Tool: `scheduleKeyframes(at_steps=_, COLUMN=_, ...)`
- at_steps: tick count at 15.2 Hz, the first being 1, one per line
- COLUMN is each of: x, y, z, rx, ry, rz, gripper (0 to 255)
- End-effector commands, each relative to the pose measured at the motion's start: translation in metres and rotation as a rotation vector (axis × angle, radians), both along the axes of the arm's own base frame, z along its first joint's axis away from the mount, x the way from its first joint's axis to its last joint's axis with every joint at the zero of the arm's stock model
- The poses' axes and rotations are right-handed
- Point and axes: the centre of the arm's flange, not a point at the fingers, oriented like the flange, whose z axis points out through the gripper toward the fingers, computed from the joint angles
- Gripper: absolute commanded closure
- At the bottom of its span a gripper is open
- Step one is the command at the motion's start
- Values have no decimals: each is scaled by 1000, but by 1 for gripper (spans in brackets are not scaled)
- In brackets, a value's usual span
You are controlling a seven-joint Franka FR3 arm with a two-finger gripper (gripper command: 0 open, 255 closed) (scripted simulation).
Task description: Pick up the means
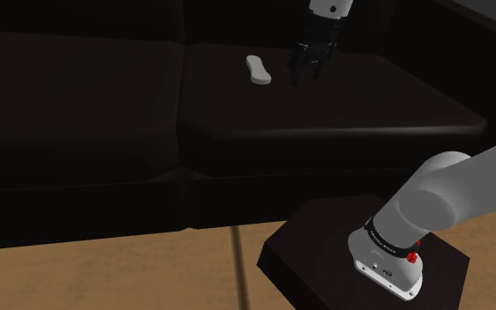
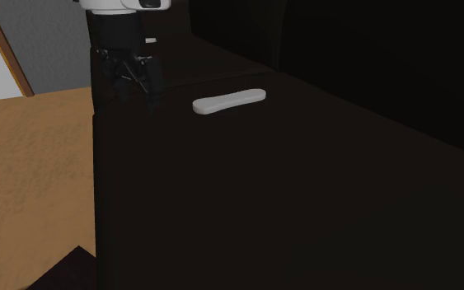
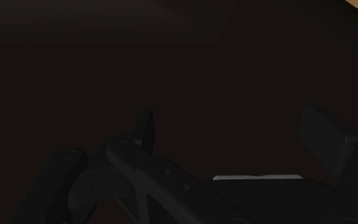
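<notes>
White oblong object [image 1: 257, 70] lies on the dark sofa seat [image 1: 369, 110] beside spread, empty fingers [image 3: 143, 127].

No words or numbers can be read. The black band [image 1: 387, 239] on the white robot arm [image 1: 448, 189] has tiny marks, too small to read.

The dark sofa [image 1: 369, 97] under the jaws looks smooth with a faint sheen, like leather. The remote [image 1: 257, 70] beside them is matt plain white. The floor [image 1: 105, 273] is grained wood.
</notes>
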Motion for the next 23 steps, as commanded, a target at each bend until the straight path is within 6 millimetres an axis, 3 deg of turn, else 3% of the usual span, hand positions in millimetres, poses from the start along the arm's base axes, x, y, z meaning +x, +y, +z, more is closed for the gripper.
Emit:
scheduleKeyframes(at_steps=1, x=27, y=-3, z=-2, rx=-1, ry=1, rz=-44, gripper=0)
scheduleKeyframes(at_steps=10, x=143, y=-26, z=-10, rx=-4, ry=5, rz=-235, gripper=0)
scheduleKeyframes(at_steps=19, x=251, y=-70, z=-19, rx=-8, ry=9, rz=-425, gripper=0)
scheduleKeyframes(at_steps=23, x=251, y=-70, z=-40, rx=-8, ry=9, rz=-425, gripper=0)
